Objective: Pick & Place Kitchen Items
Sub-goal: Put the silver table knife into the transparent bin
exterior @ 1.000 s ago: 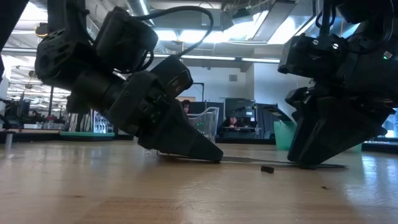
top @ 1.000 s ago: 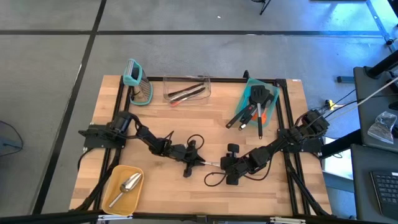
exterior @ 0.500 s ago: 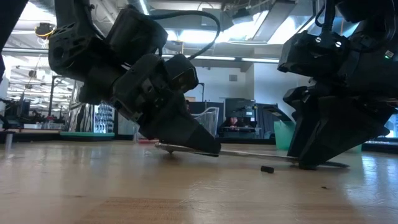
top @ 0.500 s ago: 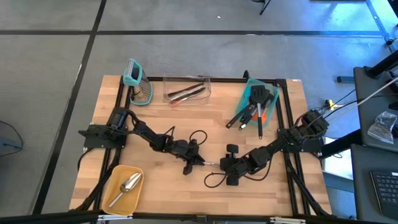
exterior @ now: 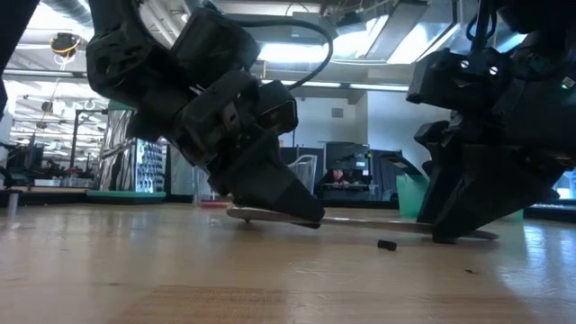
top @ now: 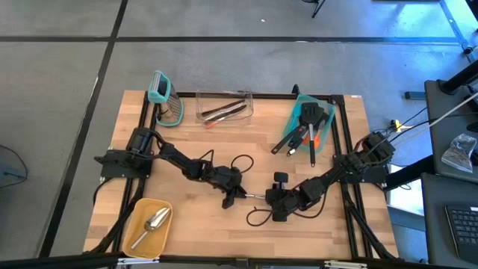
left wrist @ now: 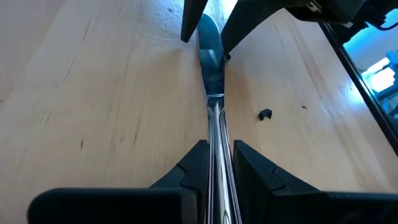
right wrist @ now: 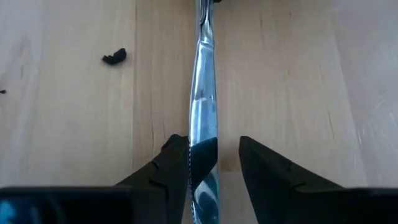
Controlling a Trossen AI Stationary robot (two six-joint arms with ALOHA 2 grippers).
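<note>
A silver table knife [top: 255, 196] lies between my two grippers near the middle of the table. In the low view its handle end [exterior: 247, 214] is raised and its blade end [exterior: 481, 236] rests on the wood. My left gripper [top: 239, 193] is shut on the handle. My right gripper [top: 269, 197] stands open over the blade [right wrist: 203, 124], one finger on either side of it. The blade runs close along one finger [right wrist: 176, 163] and leaves a gap to the other. My left gripper pinches the knife's handle [left wrist: 216, 134] between its two fingers. The fingers slant down from the table's left and lie along the knife. The handle end is lifted and the blade end stays on the table. My right gripper: whether a finger touches the blade I cannot tell.
A yellow tray [top: 139, 211] with a silver scoop [top: 151, 224] sits at the near left. A teal bin [top: 323, 138] of black turners is at the far right, and a clear box [top: 224, 96] of utensils is at the far middle. A small black bit [exterior: 386, 244] lies by the knife.
My left gripper has risen a little, tipped more steeply down and edged toward the right gripper. The knife's handle end has come up off the wood, while its blade end has stayed down between the right gripper's fingers.
</note>
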